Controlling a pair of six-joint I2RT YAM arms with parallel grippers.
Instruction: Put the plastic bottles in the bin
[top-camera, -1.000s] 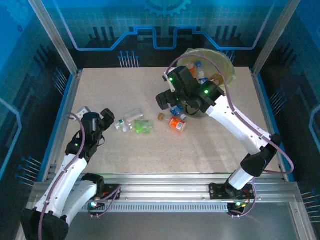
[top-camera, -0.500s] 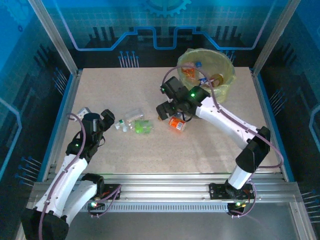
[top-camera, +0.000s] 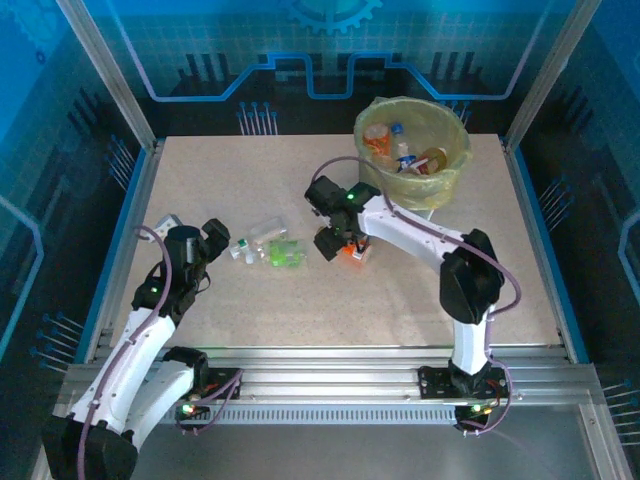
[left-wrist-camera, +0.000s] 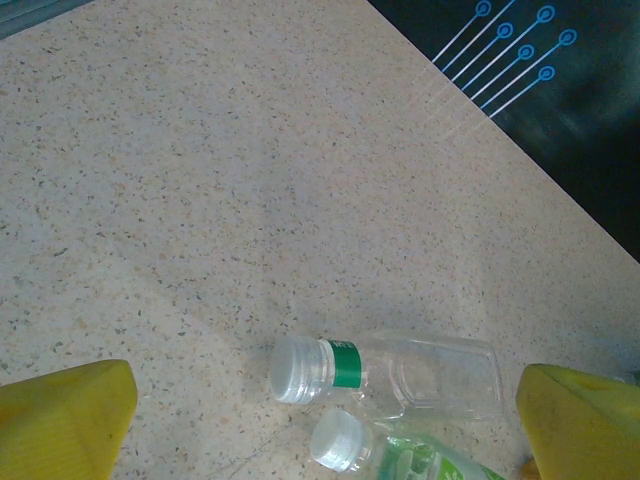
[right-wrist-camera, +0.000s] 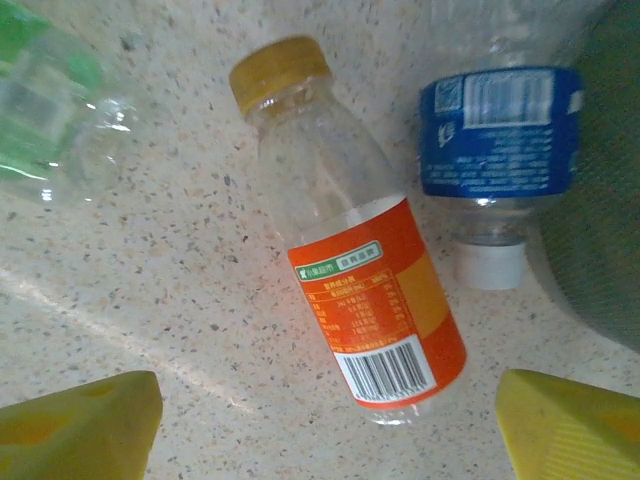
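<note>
The speckled worktop (top-camera: 250, 310) carries the bin (top-camera: 458, 150), a round bucket lined with a yellowish-green bag, and several plastic bottles (top-camera: 381, 141) already lie inside it. Off the bin's near-left side the right arm (top-camera: 420, 235) reaches out, and the right pincer (top-camera: 336, 246) hangs well above the surface with its 2 yellow fingers (right-wrist-camera: 85, 430) spread wide and nothing held. Much farther from the bin on that same side, the left pincer (top-camera: 213, 238) is also spread apart and empty.

Below the right fingers lies an orange-labelled bottle (right-wrist-camera: 355, 260) with a yellow cap, on its side. A blue-labelled bottle (right-wrist-camera: 500, 125) with a white cap crowds it on the side toward the bin, a narrow strip of worktop between them. Farther from the bin, in front of the left pincer, a clear bottle (left-wrist-camera: 410, 375) with a green neck band lies close against a green-labelled bottle (left-wrist-camera: 410, 462).
</note>
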